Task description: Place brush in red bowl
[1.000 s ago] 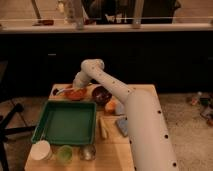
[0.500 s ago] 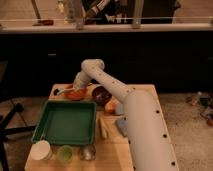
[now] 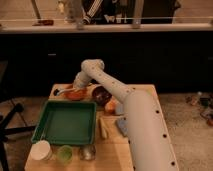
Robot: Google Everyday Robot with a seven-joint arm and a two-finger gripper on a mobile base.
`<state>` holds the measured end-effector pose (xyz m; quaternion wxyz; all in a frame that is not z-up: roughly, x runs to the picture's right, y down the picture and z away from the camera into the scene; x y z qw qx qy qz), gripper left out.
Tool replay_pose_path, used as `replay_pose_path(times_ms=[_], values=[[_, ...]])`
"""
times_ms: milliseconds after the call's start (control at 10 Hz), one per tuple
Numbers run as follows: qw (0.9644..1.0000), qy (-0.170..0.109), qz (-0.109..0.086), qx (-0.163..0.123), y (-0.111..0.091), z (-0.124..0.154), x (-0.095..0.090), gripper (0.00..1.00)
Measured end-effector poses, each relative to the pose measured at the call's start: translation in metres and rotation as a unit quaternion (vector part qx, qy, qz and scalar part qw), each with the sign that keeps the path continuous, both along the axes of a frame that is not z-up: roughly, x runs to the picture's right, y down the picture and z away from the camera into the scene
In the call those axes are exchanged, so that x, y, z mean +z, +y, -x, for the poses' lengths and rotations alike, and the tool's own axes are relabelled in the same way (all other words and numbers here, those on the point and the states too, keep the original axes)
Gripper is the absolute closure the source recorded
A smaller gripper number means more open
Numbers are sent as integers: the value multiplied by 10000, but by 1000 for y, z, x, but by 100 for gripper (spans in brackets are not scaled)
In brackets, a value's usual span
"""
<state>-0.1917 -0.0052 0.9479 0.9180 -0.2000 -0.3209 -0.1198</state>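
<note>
Camera view looks down over the robot's white arm (image 3: 137, 112), which fills the near right of the scene as a thick tube with small dark dots along it. From there it climbs away toward the far left, bends at a rounded elbow (image 3: 93, 66) above the far edge of the wooden worktop (image 3: 145, 92), then drops down and to the left. The gripper (image 3: 76, 86) hangs at the end of that short downward link, right over the red bowl (image 3: 75, 94), which sits at the far left of the worktop just beyond the green tray (image 3: 65, 121). Whether the fingers are spread or closed cannot be told, nor whether they hold anything. The brush (image 3: 62, 91) shows as a slim pale handle poking out to the left of the red bowl's rim, low and nearly flat; its dark head end shows at the left, clear of the gripper, but I cannot tell whether it rests inside the bowl. Just right of the red bowl stands a darker maroon bowl (image 3: 101, 94). An orange object (image 3: 111, 105) lies near it beside the arm, with a pale stick (image 3: 103, 127) and a bluish cloth (image 3: 121, 126) closer in. Along the near edge sit a white cup (image 3: 41, 149), a green cup (image 3: 64, 153) and a clear glass (image 3: 87, 152).
</note>
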Motion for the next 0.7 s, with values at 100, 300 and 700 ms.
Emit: replay_pose_path(times_ms=[100,300,700], values=[[10000,-1,0,0,0,0,0,21],[10000,-3,0,-3,0,1,0,20],[10000,-4,0,-3,0,1,0,20]])
